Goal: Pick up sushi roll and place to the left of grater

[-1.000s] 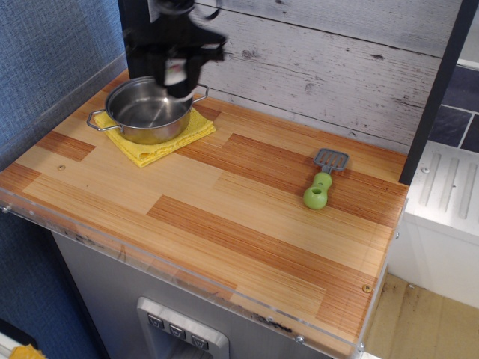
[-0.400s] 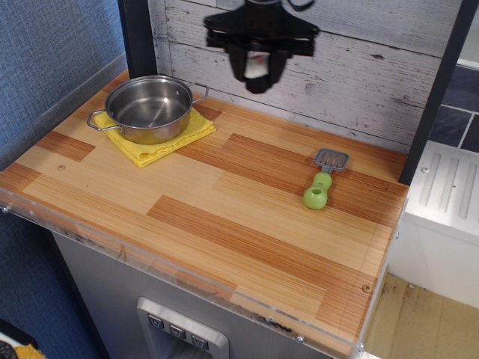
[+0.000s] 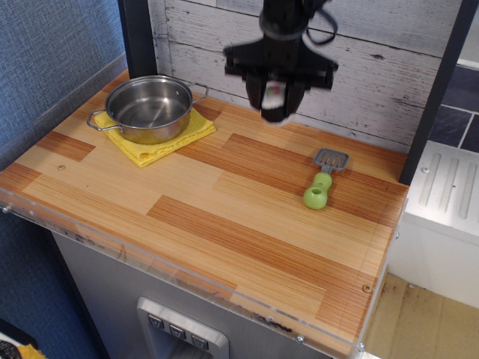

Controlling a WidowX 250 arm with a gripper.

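The wooden plank-patterned counter (image 3: 224, 209) with its clear plastic edge carries everything here. At its far left a shiny steel pot (image 3: 148, 108) with two side handles sits on a folded yellow cloth (image 3: 161, 146). High over the far middle of the counter hangs the black tool (image 3: 275, 96), its two fingers closed on the small sushi roll (image 3: 274, 93), a short cylinder of which only a white patch with a hint of pink shows between the dark fingers. The roll is held in the air, well above the wood and apart from everything on it. On the right lies the toy grater (image 3: 323, 179), with a lime-green bulbous ringed handle pointing near and a flat grey slotted head pointing far.

The bare wood just left of the grater looks free, so the placement spot is available. The main risk, as I judge it, is releasing from too high: a short cylinder could land on its black side and roll, either into the grater or toward the near edge. Coming down too far right could let the fingers nudge the light grater and shift the reference. The grip is mostly hidden, so how securely the roll sits cannot be told; a shallow hold could slip during descent.
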